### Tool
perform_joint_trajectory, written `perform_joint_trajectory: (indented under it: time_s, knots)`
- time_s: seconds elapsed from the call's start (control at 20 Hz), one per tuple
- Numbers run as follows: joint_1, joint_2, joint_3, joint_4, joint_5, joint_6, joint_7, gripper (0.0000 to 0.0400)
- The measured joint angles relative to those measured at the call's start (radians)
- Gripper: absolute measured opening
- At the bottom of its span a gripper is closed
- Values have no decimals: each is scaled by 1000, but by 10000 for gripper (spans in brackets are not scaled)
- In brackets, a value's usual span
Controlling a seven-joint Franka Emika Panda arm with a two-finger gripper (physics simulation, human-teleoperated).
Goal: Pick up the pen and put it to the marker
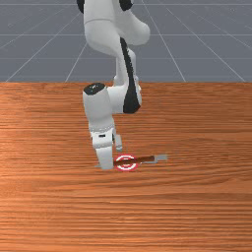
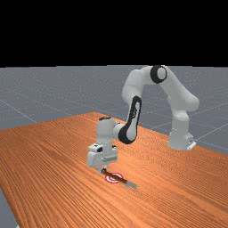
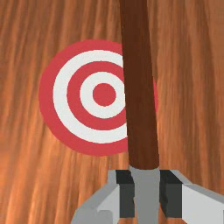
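Carefully now, over the orange-brown wooden table [image 1: 59, 206], the white-and-grey two-finger gripper [image 3: 146, 192] pinches the long brown pen [image 3: 140, 87] by one grey end; it should ease sideways, level, to centre the shaft over the round red-and-white ringed marker [image 3: 87, 94] before letting go. The wrist view bares the red bull's-eye [image 3: 104, 94] beside the shaft; the front view adds the far grey tip [image 1: 161, 158], beyond the rings.

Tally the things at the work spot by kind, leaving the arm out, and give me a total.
Pen, brown with grey ends: 1
Round marker, red and white rings: 1
Total: 2
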Motion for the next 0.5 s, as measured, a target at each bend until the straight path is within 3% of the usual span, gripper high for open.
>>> perform_joint_trajectory:
  time_s: [0.25, 0.35, 0.5]
  knots:
    - [36, -13, -13, -15, 6, 8, 50, 78]
    - [-44, -3, 47, -42, 0, 110, -47, 76]
    - [-95, 4, 44, -14, 7, 64, -95, 73]
